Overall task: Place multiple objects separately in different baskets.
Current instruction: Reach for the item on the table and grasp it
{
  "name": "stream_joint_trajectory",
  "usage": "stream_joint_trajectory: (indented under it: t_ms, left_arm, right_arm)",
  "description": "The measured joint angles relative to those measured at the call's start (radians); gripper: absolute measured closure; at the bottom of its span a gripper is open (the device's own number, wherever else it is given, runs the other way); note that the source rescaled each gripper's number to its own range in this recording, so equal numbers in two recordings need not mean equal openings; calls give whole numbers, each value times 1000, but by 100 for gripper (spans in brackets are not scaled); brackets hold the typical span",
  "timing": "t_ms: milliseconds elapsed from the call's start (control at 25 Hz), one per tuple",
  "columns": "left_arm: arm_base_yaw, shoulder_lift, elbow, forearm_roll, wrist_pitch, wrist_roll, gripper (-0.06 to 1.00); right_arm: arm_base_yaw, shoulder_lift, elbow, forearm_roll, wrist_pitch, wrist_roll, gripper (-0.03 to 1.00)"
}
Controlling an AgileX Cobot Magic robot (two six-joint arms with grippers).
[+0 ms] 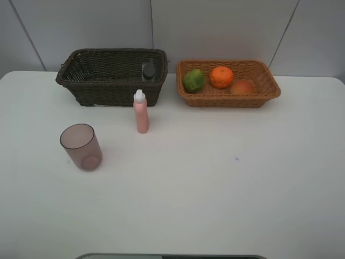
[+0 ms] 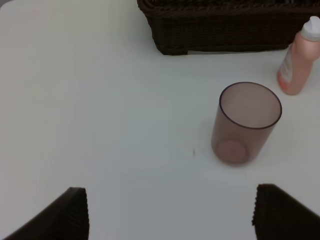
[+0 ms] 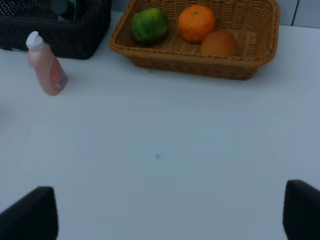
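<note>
From the high camera we see a deep dark brown wicker basket [image 1: 108, 81] holding a dark rectangular bottle [image 1: 149, 70]. Beside it, a shallow orange-tan wicker basket [image 1: 269, 89] holds a green fruit [image 1: 193, 80], an orange [image 1: 221, 77] and a red-yellow peach [image 1: 243, 87]. A pink white-capped bottle [image 1: 141, 112] stands on the white tabletop [image 1: 215, 178] just before the dark basket; a translucent mauve cup [image 1: 81, 147] stands apart. At the left wrist, the left jaws gape wide, only bare tabletop before the cup. At the right wrist, the right jaws gape wide, well apart from both baskets.
</note>
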Motion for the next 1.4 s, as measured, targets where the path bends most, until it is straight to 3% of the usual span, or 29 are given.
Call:
stream_joint_trajectory:
  t_ms: [280, 640, 760, 1080, 1400]
  left_arm:
    - [0, 0, 0, 0, 0, 0, 10]
    - [0, 0, 0, 0, 0, 0, 10]
    - [0, 0, 0, 0, 0, 0, 10]
    - [0, 0, 0, 0, 0, 0, 10]
    - [0, 0, 0, 0, 0, 0, 10]
  right_arm:
    - [2, -79, 96, 16, -159, -1, -3]
    - [-11, -82, 121, -21, -126, -4, -3]
    - [-72, -83, 121, -26, -126, -4, -3]
    - [-333, -85, 121, -28, -126, -4, -3]
    - [-367, -86, 121, -28, -126, -3, -3]
